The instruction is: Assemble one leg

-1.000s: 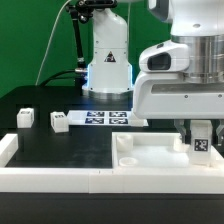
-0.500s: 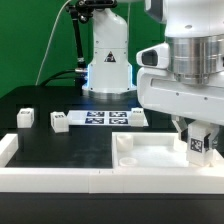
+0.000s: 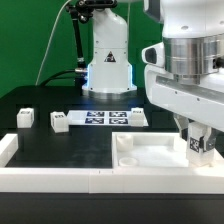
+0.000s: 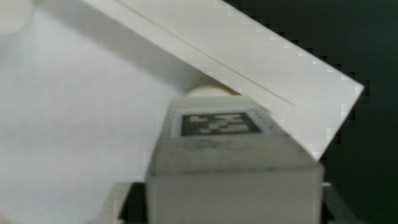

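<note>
Gripper (image 3: 200, 140): clamped on the leg (image 3: 199, 147). Holds it upright, tag outward, over the white slab (image 3: 150, 160) near its end at the exterior view's right; contact with slab not discernible. Elsewhere: three small white blocks (image 3: 58, 121), beside the marker board (image 3: 110, 118), well apart.

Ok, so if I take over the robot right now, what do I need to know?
Gripper: shut on the leg, holding it upright.
Where: the leg is low over the corner of the big white slab, on the exterior view's right. In the wrist view, the leg's tag faces the camera with the slab behind it.
Done: the leg is picked up and at the slab.
Left: I can't tell if it sits in its hole. It probably needs fixing in place, then letting go.
Also: three small white blocks sit near the marker board, not held.
</note>
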Robot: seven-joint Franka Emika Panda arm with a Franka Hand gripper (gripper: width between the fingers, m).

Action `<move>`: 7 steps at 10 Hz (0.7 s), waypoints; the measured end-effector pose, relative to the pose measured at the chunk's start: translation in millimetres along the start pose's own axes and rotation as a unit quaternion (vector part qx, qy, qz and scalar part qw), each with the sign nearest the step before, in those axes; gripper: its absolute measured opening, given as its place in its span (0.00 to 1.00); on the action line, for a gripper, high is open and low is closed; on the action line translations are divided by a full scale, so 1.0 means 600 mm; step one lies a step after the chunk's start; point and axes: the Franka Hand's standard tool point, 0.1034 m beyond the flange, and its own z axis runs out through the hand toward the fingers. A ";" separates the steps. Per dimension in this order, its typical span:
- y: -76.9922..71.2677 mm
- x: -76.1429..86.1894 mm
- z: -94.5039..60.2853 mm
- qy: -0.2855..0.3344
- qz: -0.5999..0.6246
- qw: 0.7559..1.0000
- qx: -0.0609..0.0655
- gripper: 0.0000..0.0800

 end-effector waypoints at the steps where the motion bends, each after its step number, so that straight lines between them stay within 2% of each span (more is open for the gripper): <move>1: -0.003 -0.001 -0.002 0.001 -0.019 1.000 0.003 0.57; 2: -0.013 -0.006 -0.011 0.006 -0.038 0.999 0.013 0.75; 3: -0.015 -0.011 -0.012 0.006 -0.067 0.998 0.013 0.79; 5: -0.020 -0.023 -0.011 0.012 -0.219 0.975 0.016 0.81; 7: -0.023 -0.030 -0.009 0.023 -0.348 0.937 0.015 0.81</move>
